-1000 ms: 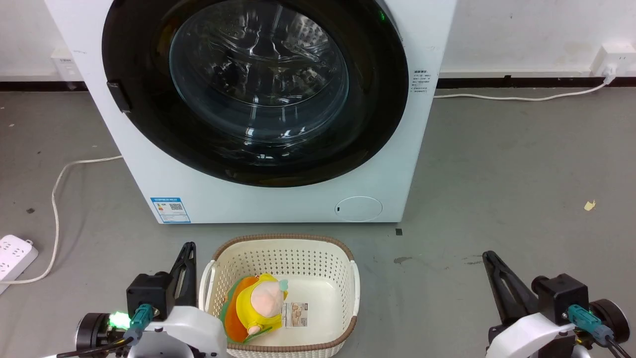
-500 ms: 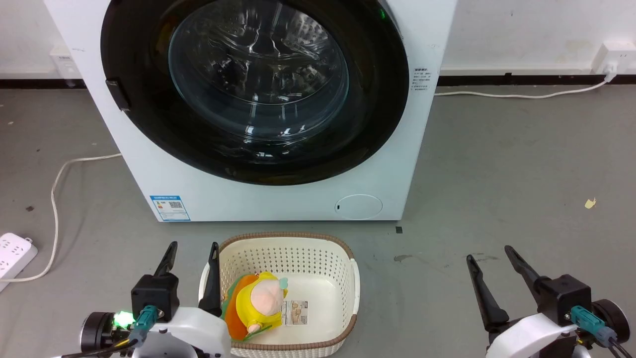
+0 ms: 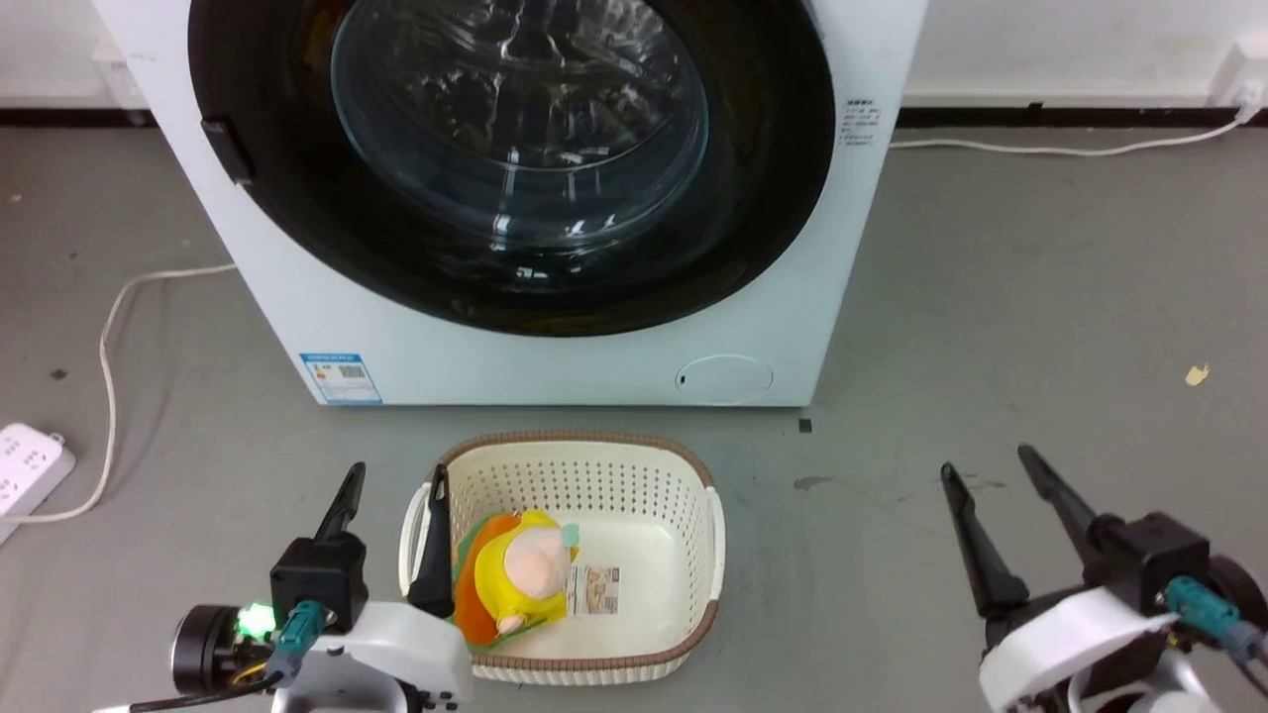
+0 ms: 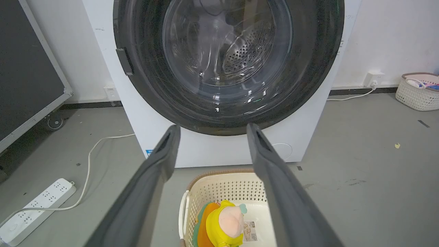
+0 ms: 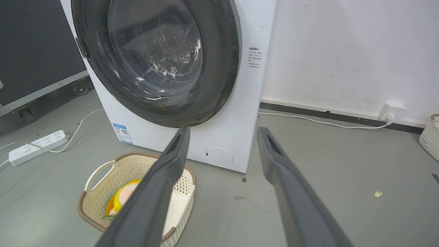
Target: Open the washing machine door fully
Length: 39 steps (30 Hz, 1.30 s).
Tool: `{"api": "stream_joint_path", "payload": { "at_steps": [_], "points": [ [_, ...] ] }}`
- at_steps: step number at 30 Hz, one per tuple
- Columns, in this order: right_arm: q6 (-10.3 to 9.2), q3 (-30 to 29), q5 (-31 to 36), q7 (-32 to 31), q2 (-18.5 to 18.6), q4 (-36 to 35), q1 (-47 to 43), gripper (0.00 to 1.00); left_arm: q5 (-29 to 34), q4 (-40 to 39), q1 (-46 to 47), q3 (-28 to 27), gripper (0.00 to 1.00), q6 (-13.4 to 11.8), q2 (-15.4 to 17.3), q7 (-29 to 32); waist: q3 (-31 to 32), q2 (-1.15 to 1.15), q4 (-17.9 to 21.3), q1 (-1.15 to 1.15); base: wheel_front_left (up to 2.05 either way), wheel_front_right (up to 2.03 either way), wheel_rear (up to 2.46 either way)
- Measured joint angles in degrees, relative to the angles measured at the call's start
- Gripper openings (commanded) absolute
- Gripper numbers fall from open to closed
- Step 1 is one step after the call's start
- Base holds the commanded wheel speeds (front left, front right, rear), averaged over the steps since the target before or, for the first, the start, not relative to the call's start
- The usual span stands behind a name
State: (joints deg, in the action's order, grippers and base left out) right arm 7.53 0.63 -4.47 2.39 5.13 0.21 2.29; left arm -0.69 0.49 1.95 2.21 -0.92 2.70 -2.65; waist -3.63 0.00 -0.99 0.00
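The white washing machine (image 3: 555, 366) stands ahead of me, its round black door (image 3: 763, 198) shut flat against the front, clear glass bowl (image 3: 520, 109) at the centre. A small dark latch (image 3: 226, 151) sits on the door's left edge. The door (image 4: 308, 79) and machine (image 5: 233, 120) also show in both wrist views. My left gripper (image 3: 396, 477) hangs open at the lower left beside the basket, well short of the machine. My right gripper (image 3: 986, 461) is open at the lower right over bare floor. Both hold nothing.
A cream laundry basket (image 3: 693, 495) with a yellow-orange plush toy (image 3: 515, 579) sits on the grey floor before the machine. A white power strip (image 3: 25, 465) and cable (image 3: 109, 337) lie left; another cable (image 3: 1070, 151) runs right. A second basket (image 4: 416, 94) stands far right.
Both grippers went from shut to open. The head camera has moved closer and tilted, so the whole scene shifted; the machine's door stays shut.
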Motion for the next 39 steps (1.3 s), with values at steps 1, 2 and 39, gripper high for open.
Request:
{"api": "stream_joint_path", "payload": {
  "at_steps": [1,2,39],
  "points": [
    [0.00,0.1,-0.4,0.0,0.3,0.0,0.6,1.00,0.0,0.0,0.3,0.2,1.00,0.0,0.0,0.0,-0.3,0.00,-0.1,0.00,0.00,0.00,0.00],
    [0.00,0.1,-0.8,0.0,0.5,0.0,1.0,1.00,0.0,0.0,0.5,0.3,1.00,-0.1,0.0,-0.3,-0.6,0.00,-0.2,0.00,0.00,0.00,0.00],
    [0.00,-5.9,-22.7,-8.2,0.4,12.5,30.5,0.00,-1.7,-0.4,5.5,5.2,1.00,-2.2,0.0,-4.5,-10.6,0.00,-5.0,0.00,0.00,0.00,0.00]
  ]
}}
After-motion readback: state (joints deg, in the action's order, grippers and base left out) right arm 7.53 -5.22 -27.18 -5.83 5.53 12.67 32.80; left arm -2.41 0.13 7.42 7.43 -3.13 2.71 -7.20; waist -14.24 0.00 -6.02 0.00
